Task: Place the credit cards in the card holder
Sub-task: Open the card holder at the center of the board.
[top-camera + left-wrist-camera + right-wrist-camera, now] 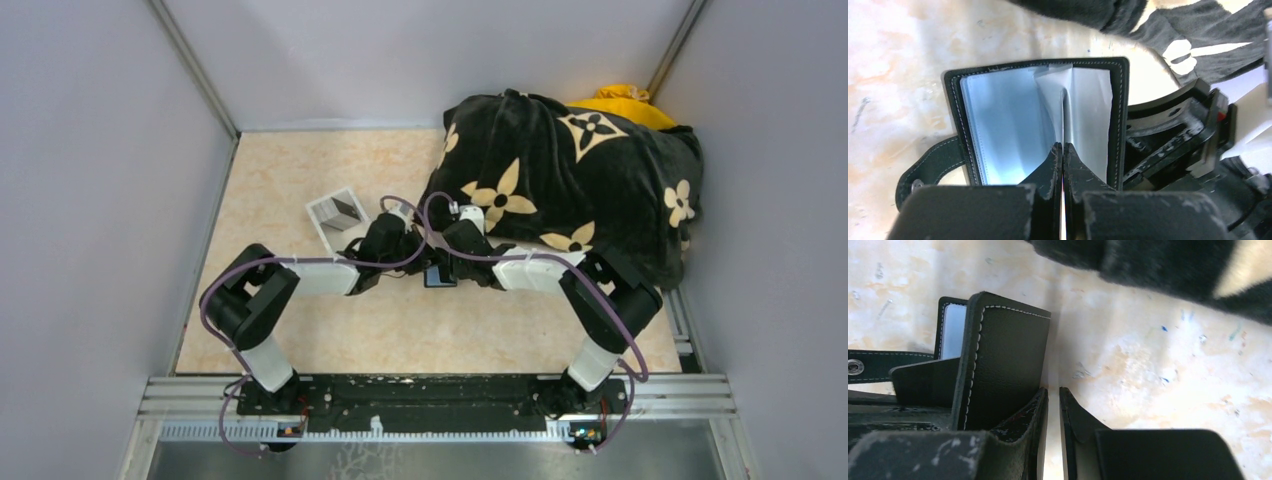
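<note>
The black card holder (pixel 998 120) lies open on the table between my two grippers, its clear sleeves fanned and its snap strap (pixel 930 167) trailing left. My left gripper (pixel 1063 146) is shut on the lower edge of one sleeve near the spine. My right gripper (pixel 1053 390) stands just outside the holder's upright cover (pixel 1008 365), its left finger against the leather. Its jaws are a narrow gap apart with a pale strip in the gap; I cannot tell whether that is a held thing. From above, both grippers meet at the holder (pixel 440 275). No credit cards are in view.
A big black flower-patterned cushion (pixel 570 190) fills the back right, close behind the grippers, with something yellow (pixel 620 100) behind it. A pale grey tray-like box (pixel 337 215) sits just left of the left wrist. Grey walls close in the table.
</note>
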You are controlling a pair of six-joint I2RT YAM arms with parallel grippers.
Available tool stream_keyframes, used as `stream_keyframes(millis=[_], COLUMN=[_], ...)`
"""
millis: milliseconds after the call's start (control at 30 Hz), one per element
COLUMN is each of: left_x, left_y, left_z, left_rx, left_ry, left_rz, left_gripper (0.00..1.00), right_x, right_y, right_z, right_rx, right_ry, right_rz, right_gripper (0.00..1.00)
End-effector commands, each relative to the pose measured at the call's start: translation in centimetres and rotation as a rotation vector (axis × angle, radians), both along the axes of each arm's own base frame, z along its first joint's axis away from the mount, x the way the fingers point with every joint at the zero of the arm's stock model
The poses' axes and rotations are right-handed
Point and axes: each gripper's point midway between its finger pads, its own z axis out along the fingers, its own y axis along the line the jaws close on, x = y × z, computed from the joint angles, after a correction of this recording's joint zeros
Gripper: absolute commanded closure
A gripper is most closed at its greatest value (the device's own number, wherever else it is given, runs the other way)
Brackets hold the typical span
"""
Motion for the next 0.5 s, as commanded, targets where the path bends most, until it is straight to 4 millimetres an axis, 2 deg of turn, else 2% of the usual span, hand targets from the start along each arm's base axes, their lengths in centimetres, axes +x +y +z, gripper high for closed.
stream_keyframes(millis=[0, 100, 267, 467], left_x=[1.0, 1.1, 1.2, 0.7], left_y=[-0.9, -1.3, -2.5, -4.0], left_z=[1.5, 1.2, 1.3, 0.1], left_rx=[0.105, 0.179, 0.265, 0.324], left_ry=[-0.071, -0.075, -0.095, -0.089], left_rz=[0.014, 0.017, 0.004, -0.025], left_gripper=[1.00, 1.00, 1.00, 1.00], right_x=[-3.7, -3.1, -3.1, -3.1], right_y=[-5.1, -5.6, -6.3, -7.6], right_z=[-3.0, -1.9, -2.3, -2.2], right_rx=[-0.146, -0.127, -0.118, -0.125], right_ry=[0.148, 0.120, 0.130, 0.115], right_rz=[-0.075, -0.107, -0.150, -0.226], right_gripper=[0.84, 0.84, 0.83, 0.81])
